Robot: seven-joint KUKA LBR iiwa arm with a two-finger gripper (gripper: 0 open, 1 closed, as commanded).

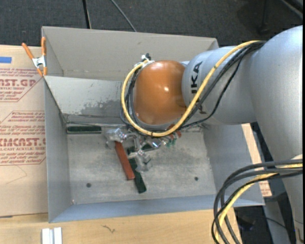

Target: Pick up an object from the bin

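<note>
A grey metal bin with a robot arm reaching in from the right, its wrist capped by a rounded orange cover and looped with yellow-and-black cables. The pincer hangs low under the cover, near the middle of the bin floor. Whether it is apart or together cannot be told, since the cover and a tangle of metal parts hide most of it.

Closest to the pincer is a red-orange bar, long and flat, lying at a slant just left of it, with its upper end towards the back wall and its lower end towards the front. A dark green stick lies just beside the bar's lower end at much the same slant, its upper end under the pincer. Whether the pincer touches either one cannot be made out, and nothing can be seen gripped in it.

A small silvery piece sits beside the upper end of the red-orange bar. Further left a dark bar lies flat along the foot of the back wall, well apart from the pincer.
</note>
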